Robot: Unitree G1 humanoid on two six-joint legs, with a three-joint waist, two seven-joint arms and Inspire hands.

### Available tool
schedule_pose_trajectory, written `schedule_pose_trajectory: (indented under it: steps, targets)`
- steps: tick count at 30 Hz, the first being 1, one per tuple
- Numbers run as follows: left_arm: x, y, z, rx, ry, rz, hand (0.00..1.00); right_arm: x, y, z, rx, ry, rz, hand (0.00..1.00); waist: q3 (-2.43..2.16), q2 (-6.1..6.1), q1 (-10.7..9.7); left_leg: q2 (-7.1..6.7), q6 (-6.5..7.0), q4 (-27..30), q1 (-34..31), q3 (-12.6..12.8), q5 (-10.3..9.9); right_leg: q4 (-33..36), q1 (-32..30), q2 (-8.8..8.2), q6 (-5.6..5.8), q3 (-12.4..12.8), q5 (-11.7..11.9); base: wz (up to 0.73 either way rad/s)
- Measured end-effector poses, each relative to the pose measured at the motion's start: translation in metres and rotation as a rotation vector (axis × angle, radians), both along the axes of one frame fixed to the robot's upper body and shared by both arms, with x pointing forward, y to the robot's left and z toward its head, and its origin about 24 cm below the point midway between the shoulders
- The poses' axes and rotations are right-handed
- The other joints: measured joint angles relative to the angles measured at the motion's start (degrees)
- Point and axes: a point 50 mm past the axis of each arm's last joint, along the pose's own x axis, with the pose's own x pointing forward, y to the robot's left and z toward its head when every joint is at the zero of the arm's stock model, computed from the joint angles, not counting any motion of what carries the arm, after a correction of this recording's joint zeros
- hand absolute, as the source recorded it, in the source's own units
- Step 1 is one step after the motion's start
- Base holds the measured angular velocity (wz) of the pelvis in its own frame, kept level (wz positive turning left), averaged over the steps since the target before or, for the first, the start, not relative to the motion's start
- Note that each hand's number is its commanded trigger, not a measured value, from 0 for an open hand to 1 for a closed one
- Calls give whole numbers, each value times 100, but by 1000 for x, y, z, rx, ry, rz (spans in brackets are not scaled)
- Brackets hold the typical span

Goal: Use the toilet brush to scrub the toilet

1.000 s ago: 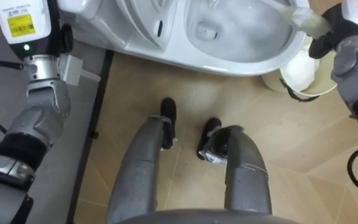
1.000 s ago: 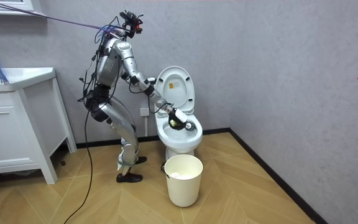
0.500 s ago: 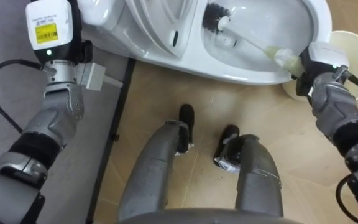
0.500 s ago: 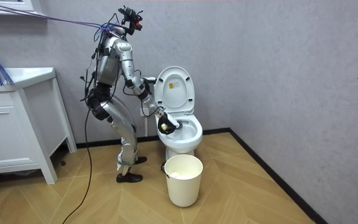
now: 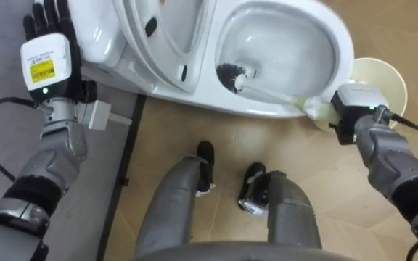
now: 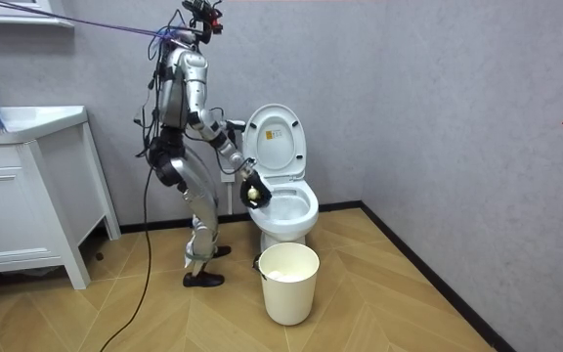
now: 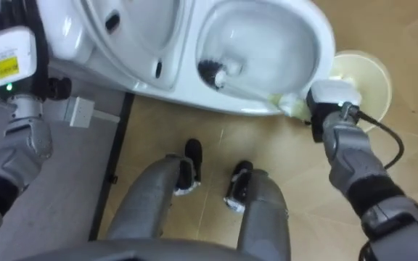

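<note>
White toilet (image 6: 283,210) on tan floor (image 6: 409,313) by grey wall (image 6: 438,98); right hand (image 5: 348,114) grips brush (image 5: 267,93).

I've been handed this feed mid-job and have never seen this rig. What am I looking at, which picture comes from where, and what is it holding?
This is a two-legged humanoid robot with two arms and fingered hands. Two pictures look down from the stereo camera on its head. The third comes from a camera standing in the room. The robot stands on the wooden floor facing the toilet, whose lid is up. Its right hand grips the toilet brush, and the brush's dark head is inside the bowl. Its left hand, fingers straight, is raised beside the cistern and holds nothing. A pale waste bin stands next to the toilet.
</note>
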Motion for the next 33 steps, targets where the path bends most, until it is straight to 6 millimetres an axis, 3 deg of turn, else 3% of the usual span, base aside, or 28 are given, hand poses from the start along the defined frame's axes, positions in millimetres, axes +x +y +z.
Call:
schedule_pose_trajectory:
  steps: [4, 6, 10, 14, 15, 19, 33]
  targets:
    - [-20, 4, -19, 3, 109, -8, 0, -30, -6, -19, -17, 107, -14, 100, -132, -193, 21, 12, 14, -269, 759, 1, -108, -499, 865, 86, 116, -11, 19, 0]
    - [-32, 3, -29, 15, 162, -16, 0, -48, -11, -26, -40, 144, -22, 100, -169, -210, 10, 5, 31, -439, 1144, -13, -154, -774, 1296, 106, 183, -27, 50, 0]
    - [-63, 4, -47, 12, 255, -6, 0, -84, -12, -40, -40, 204, -39, 100, -310, -261, -22, -66, 56, -909, 1909, -10, -220, -1432, 2142, 166, 340, -12, 139, 1]
    - [-85, 1, -60, -7, 312, 14, 0, -113, -14, -48, -32, 260, -63, 100, -325, -248, -20, -148, 61, -1200, 2526, 1, -273, -1866, 2797, 168, 420, -8, 169, 1]
    - [-93, 2, -64, -10, 332, 20, 0, -121, -13, -49, -26, 270, -72, 100, -296, -304, -41, -171, 58, -1314, 2718, 3, -274, -2004, 2975, 169, 438, -11, 178, 0]
    - [-111, 1, -72, -46, 368, 67, 0, -141, -7, -58, 9, 308, -123, 100, -309, -281, -20, -203, 15, -1472, 3163, 22, -316, -2349, 3475, 192, 462, 4, 191, -4]
    - [-139, -2, -80, -161, 369, 217, 0, -160, 10, -77, 130, 372, -227, 100, -310, -301, -38, -205, -43, -1676, 3751, -15, -349, -2566, 4080, 233, 447, -77, 201, -2]
